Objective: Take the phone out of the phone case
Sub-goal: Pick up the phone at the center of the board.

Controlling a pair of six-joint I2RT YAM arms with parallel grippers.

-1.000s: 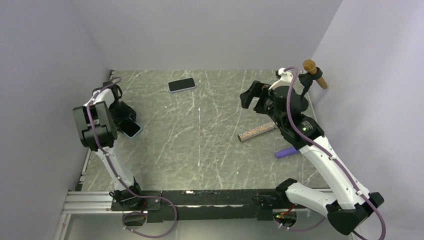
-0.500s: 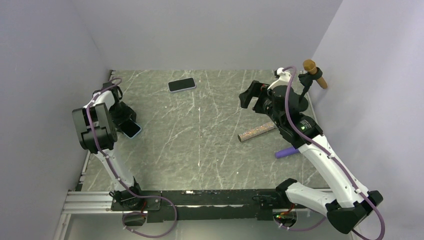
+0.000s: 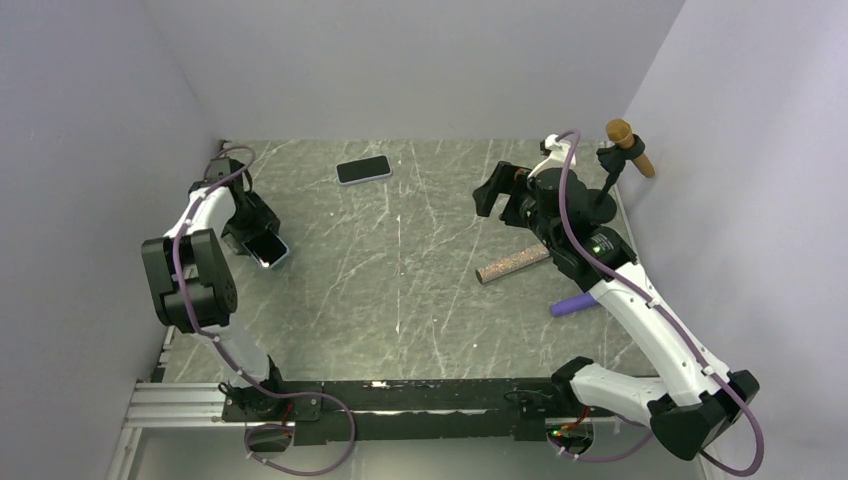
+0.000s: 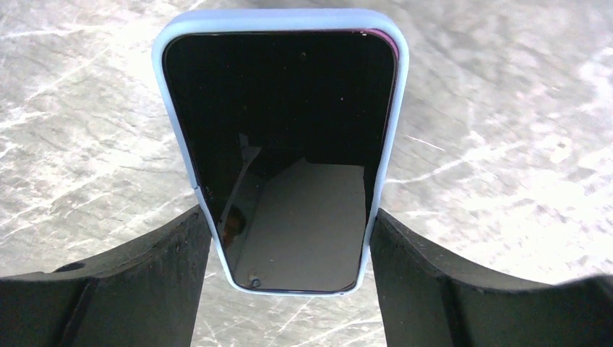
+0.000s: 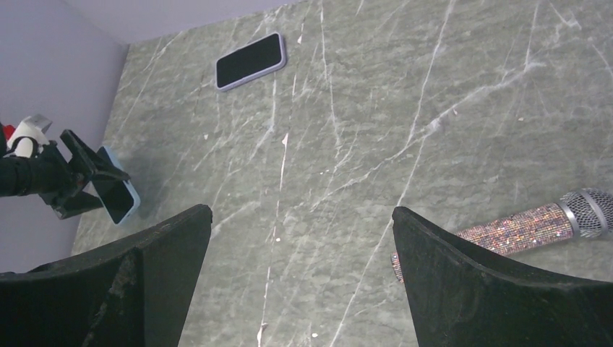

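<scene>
A phone with a black screen in a light blue case [image 4: 282, 144] is held between the two black fingers of my left gripper [image 4: 289, 238], which is shut on its long sides. In the top view the phone in its case [image 3: 268, 249] hangs at the table's left side, lifted and tilted, with the left gripper [image 3: 255, 238] on it. It also shows in the right wrist view [image 5: 116, 195]. My right gripper [image 3: 497, 195] is open and empty, raised over the table's right half. A second phone in a pale case [image 3: 363, 169] lies flat at the back, apart from both grippers.
A glittery microphone [image 3: 514, 264] lies on the table below the right arm and shows in the right wrist view [image 5: 520, 230]. A purple cylinder [image 3: 572, 305] lies in front of it. A brown-headed tool [image 3: 627, 143] leans in the back right corner. Walls close three sides.
My left gripper has turned and moved a little inward from the left wall with the cased phone, which now tilts more upright. My right gripper has shifted slightly left.
</scene>
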